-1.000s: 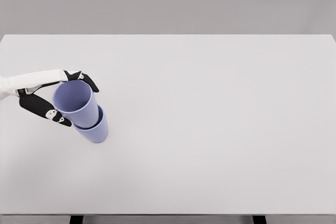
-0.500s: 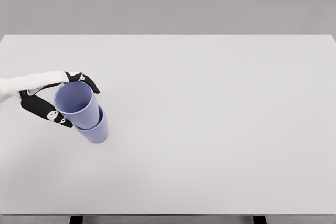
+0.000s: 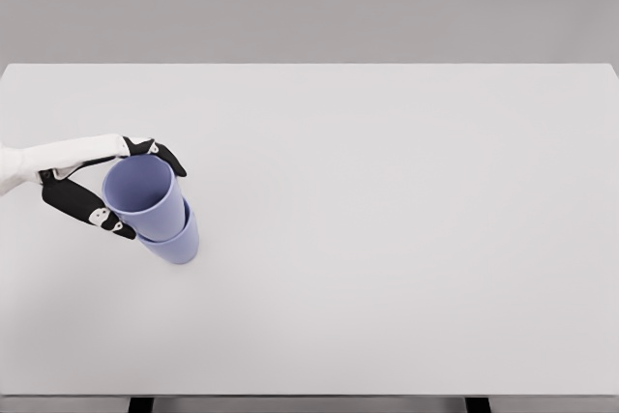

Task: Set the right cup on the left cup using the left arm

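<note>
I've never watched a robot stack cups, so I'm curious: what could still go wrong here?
The upper cup sits tilted in the lower cup, not squarely nested, so it might tip out when released. The left hand grips it at the rim; opening the fingers unevenly could drag both cups over. The stack also stands near the table's left edge, so a toppled cup might roll off.

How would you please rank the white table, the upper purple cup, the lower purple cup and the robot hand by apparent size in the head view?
1. White rectangular table
2. Upper purple plastic cup, mostly visible
3. Left robot hand, roughly alike, unsure
4. Lower purple plastic cup, mostly hidden
</note>
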